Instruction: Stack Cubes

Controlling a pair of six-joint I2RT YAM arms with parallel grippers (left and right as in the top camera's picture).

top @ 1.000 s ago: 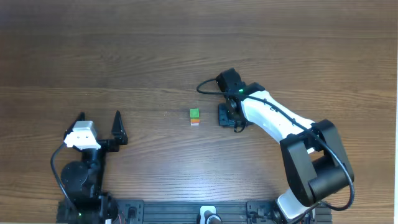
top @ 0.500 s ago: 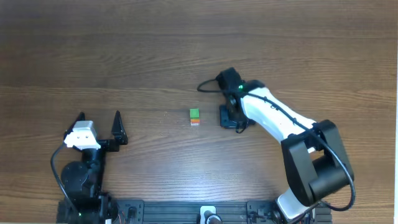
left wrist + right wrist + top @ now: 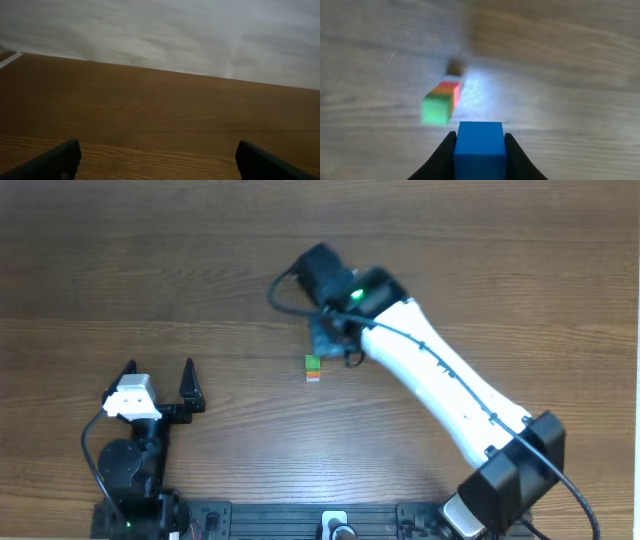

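Blue cube (image 3: 479, 145) is hanging clamped in the right gripper (image 3: 480, 156), near the green-on-orange cube stack (image 3: 440, 102) on the brown wooden table (image 3: 560, 60); it's looking like the carry-over step; next is calling for centring over green, then lowering gently; left gripper (image 3: 159, 366) is idling, jaws apart.

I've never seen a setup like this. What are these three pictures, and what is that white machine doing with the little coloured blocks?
Two robot arms stand at a wooden table: the left arm and the white right arm. One picture looks straight down from above. The other two come from small cameras on each arm's wrist, looking out past its two fingers. The left gripper is open and holds nothing. The right gripper pinches a blue cube above the table. Nearby on the table stands a small stack, with a green cube on an orange-red cube.
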